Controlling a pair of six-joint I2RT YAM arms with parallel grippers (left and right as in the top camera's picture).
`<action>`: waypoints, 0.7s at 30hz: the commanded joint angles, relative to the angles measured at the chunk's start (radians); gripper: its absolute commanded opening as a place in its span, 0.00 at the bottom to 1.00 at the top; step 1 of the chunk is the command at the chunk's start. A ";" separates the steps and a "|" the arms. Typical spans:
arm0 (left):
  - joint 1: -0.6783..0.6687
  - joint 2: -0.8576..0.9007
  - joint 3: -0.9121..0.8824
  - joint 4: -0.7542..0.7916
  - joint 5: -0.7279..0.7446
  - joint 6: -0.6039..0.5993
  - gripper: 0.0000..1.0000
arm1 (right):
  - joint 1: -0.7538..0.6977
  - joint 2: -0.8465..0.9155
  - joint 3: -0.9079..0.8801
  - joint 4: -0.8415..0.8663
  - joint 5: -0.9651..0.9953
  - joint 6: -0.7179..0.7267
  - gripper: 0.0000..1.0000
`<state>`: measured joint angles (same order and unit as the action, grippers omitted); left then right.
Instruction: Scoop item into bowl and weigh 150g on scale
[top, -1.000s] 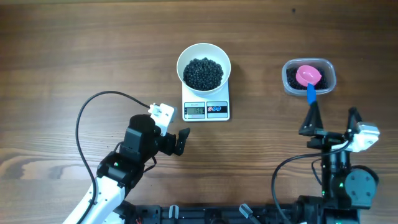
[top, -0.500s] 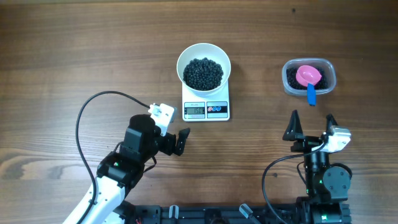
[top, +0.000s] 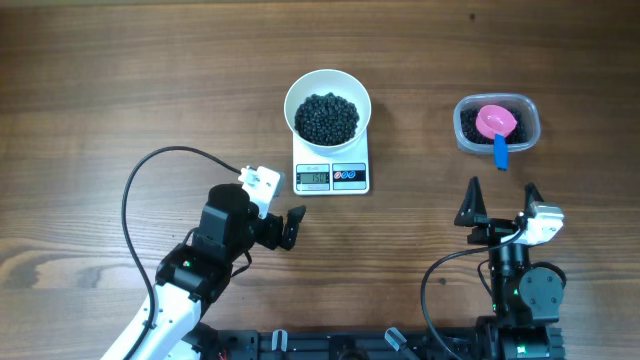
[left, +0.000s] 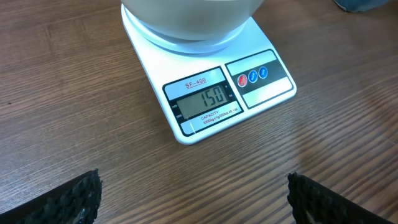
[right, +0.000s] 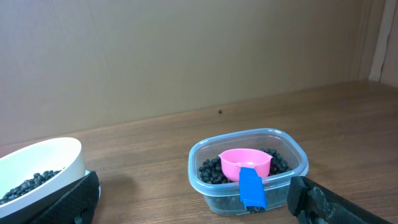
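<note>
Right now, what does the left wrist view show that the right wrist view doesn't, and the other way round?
Only the left wrist view: the scale, with its display reading 150 and three round buttons.
Only the right wrist view: the clear tub holding beads and the pink scoop with a blue handle, plus more beads inside the bowl.
Both: the white bowl and the wooden table.

The left arm (top: 215, 245) and right arm (top: 525, 290) are finished in black, each fitted with a white block (top: 262, 181) and black cable (top: 135, 180)
</note>
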<state>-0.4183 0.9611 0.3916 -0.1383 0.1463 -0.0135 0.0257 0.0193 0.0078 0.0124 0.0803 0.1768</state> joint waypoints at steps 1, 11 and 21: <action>0.004 -0.005 -0.003 0.002 -0.006 -0.010 1.00 | 0.006 -0.016 -0.003 0.003 0.016 -0.019 1.00; 0.008 -0.123 -0.006 0.000 -0.036 -0.025 1.00 | 0.006 -0.016 -0.003 0.003 0.016 -0.019 1.00; 0.192 -0.683 -0.224 0.041 -0.076 -0.025 1.00 | 0.006 -0.016 -0.003 0.003 0.016 -0.019 1.00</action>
<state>-0.2699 0.4290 0.2817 -0.1413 0.0784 -0.0296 0.0257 0.0139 0.0078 0.0128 0.0803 0.1764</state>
